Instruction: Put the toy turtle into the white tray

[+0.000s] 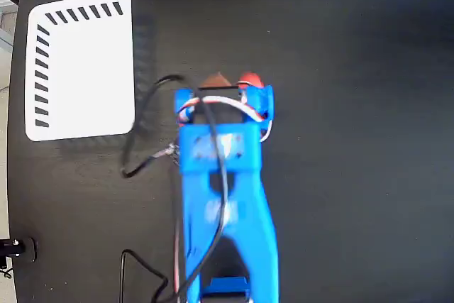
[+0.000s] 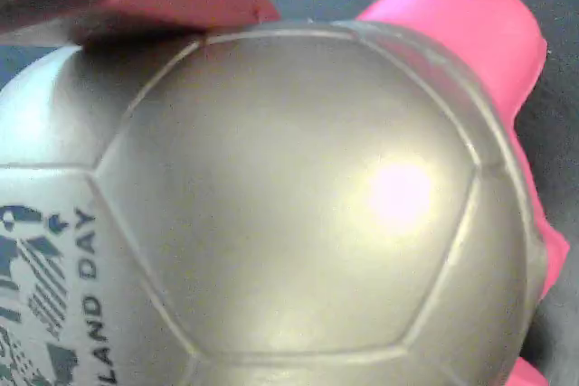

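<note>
Turtle: the shiny gold-silver domed toy turtle (image 2: 298, 196) is filling the wrist view, peeking out beneath the blue arm (image 1: 223, 196).
Gripper: hidden, can't tell its state.
Tray: the flat white rectangular tray (image 1: 85, 69) is sitting well apart, upper left.

The toy turtle (image 2: 298, 196) has a smooth, glossy metallic-looking shell with a soft highlight and matt pink plastic-like limbs, the white tray (image 1: 81, 69) looks smooth and matt, and the dark bench (image 1: 355, 104) shows faint grain.
</note>
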Controlling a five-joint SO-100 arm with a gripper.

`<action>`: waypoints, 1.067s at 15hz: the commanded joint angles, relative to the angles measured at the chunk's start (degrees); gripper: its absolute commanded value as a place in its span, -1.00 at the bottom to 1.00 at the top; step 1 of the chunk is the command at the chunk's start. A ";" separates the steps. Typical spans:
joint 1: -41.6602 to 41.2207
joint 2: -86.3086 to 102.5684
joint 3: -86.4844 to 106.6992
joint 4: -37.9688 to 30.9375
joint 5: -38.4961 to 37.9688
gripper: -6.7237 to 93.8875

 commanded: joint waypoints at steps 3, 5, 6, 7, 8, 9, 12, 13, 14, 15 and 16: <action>-9.05 8.53 -17.23 3.25 7.38 -0.86; -14.68 6.50 -21.53 1.05 13.01 -0.86; -17.40 5.63 -22.85 -0.53 15.64 -0.86; -20.04 3.87 -25.14 -1.14 18.19 -0.86; -22.41 1.32 -28.13 -1.05 20.13 -0.86; -24.61 -2.64 -32.43 -0.09 22.50 -0.86; -27.69 -14.06 -41.66 -0.44 27.16 -0.86; -27.95 -17.84 -44.56 -1.05 28.65 -0.86; -28.12 -21.27 -47.81 -0.26 30.85 -0.86; -28.48 -23.91 -49.66 -0.26 32.17 -0.86; -28.92 -26.54 -51.59 -0.53 32.87 -0.86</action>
